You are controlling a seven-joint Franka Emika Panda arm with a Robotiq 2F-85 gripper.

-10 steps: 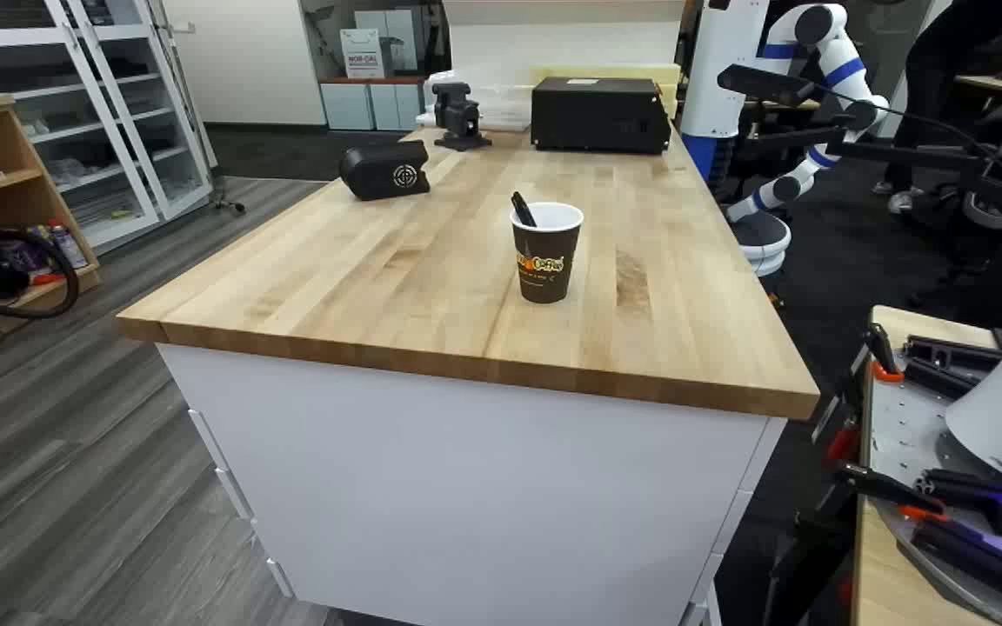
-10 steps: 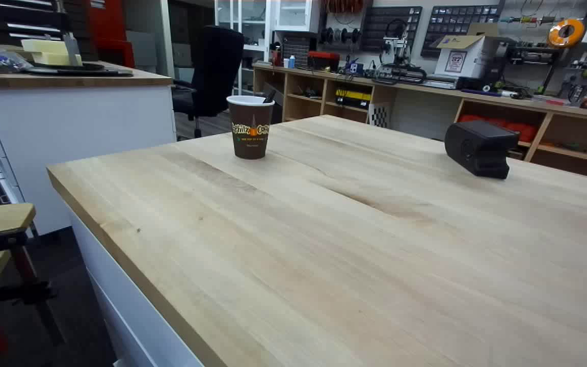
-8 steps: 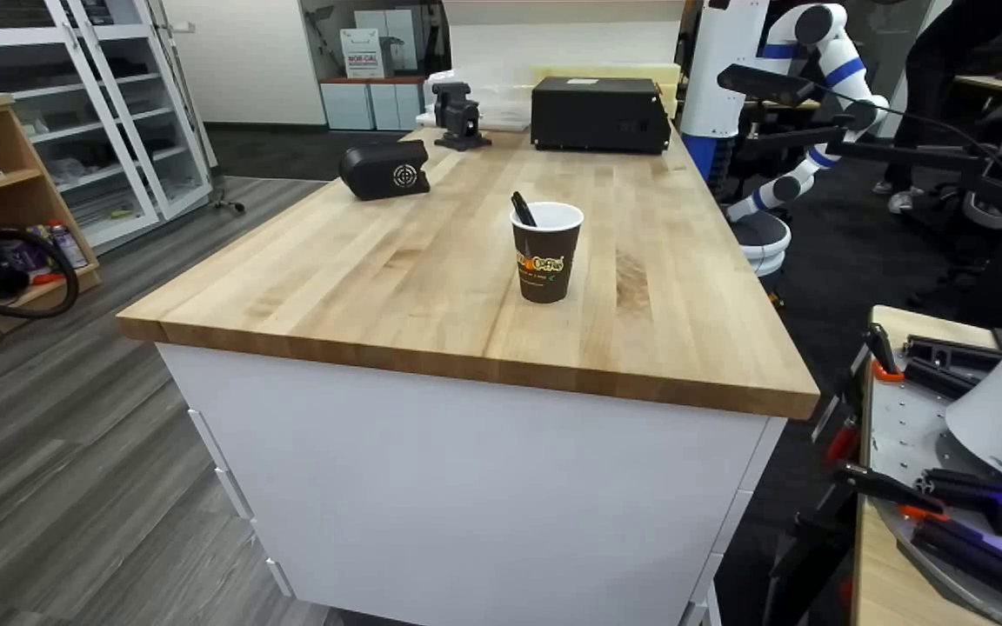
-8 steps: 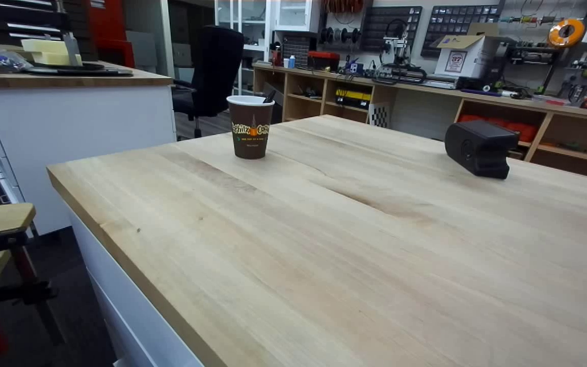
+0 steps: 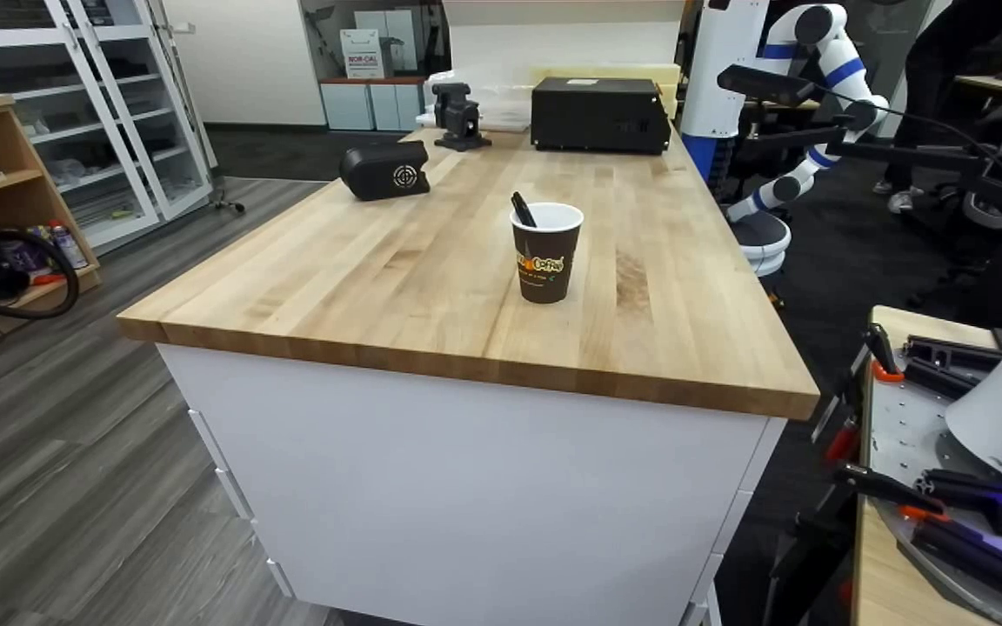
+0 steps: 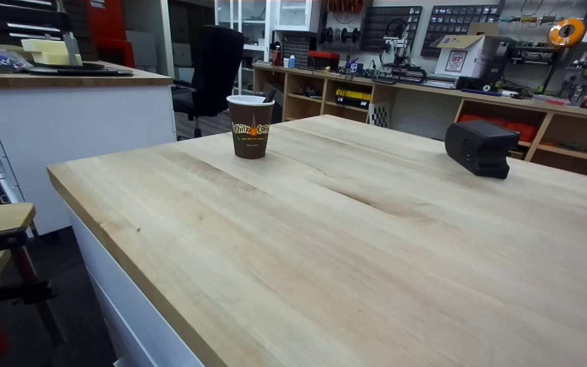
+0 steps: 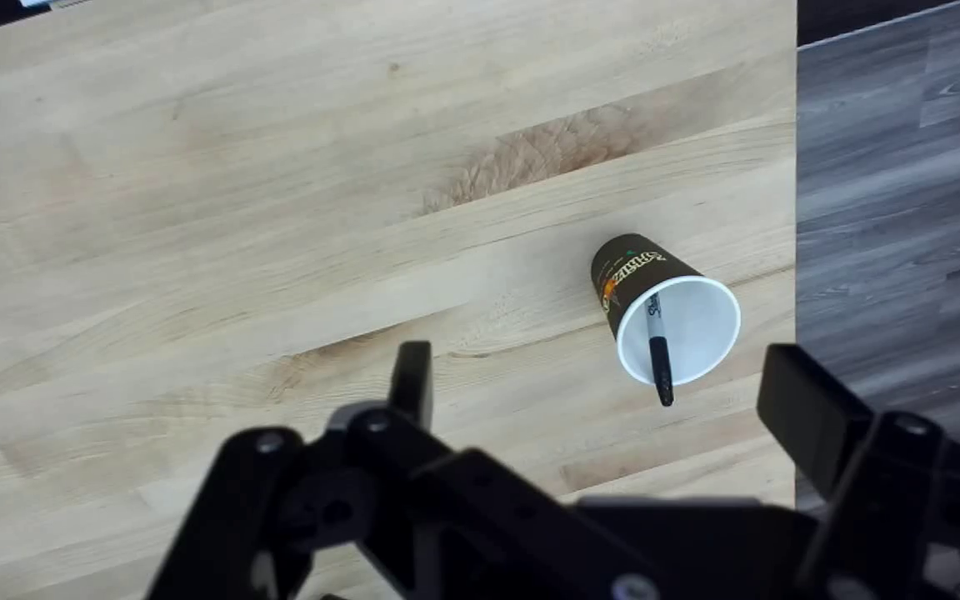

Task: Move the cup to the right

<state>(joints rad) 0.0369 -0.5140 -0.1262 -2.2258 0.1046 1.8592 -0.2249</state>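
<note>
The cup is dark brown with a white rim and yellow lettering, and stands upright on the wooden tabletop. It shows in both exterior views, also here. In the wrist view the cup is seen from above, with a black-capped marker leaning inside and poking past the rim. My gripper is open and empty in the wrist view. Its fingers are spread wide, one to each side of the cup's image, and touch nothing. The gripper is out of view in both exterior views.
A black rounded box lies on the table and also shows in an exterior view. A large black box and a black device stand at the far end. The table's edge runs near the cup.
</note>
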